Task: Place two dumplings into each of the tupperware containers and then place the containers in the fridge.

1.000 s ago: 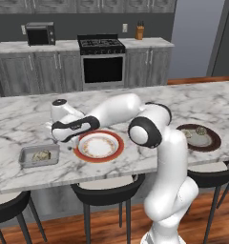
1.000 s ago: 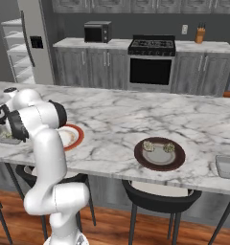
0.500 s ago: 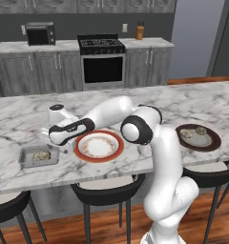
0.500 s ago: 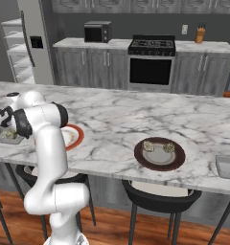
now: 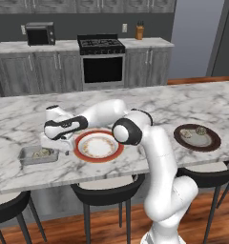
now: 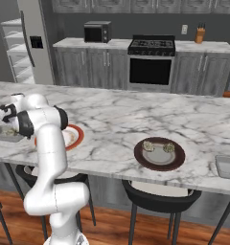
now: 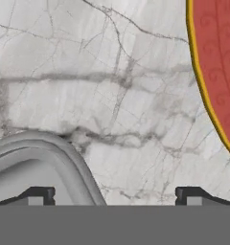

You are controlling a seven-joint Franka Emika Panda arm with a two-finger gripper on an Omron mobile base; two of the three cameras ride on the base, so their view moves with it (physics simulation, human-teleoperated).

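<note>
The near tupperware container (image 5: 37, 155) is lying on the marble counter (image 5: 150, 107) at your far left, just beside the red-rimmed plate (image 5: 98, 146), and it looks to be holding two dumplings (image 5: 40, 153) already. The plate itself is showing bare, so you are probably looking at a filled tray that is waiting for the fridge (image 6: 26, 43), which is standing well apart at the far left of the right base view with its pale shelves exposed.

Your gripper (image 5: 56, 143) is hanging low between that tray and the plate, with its fingers spread wide and the tray's rim between them. In the hand view, the rounded corner of the container (image 7: 45, 158) is sitting at the lower left, by one fingertip (image 7: 38, 195), while the plate's rim (image 7: 217, 72) is curving down the right side.

Here is where you are running a risk. If you are closing from this spot, one finger may be landing on the flared rim instead of straddling the wall, so the tray could be skidding on the smooth marble or tipping and spilling its dumplings. Swinging sideways, you could also be nudging the plate.

Further out, two more dumplings (image 6: 148, 144) are sitting on the dark brown-rimmed plate (image 6: 159, 153), and the second container (image 6: 227, 166) is lying at the counter's right end.
</note>
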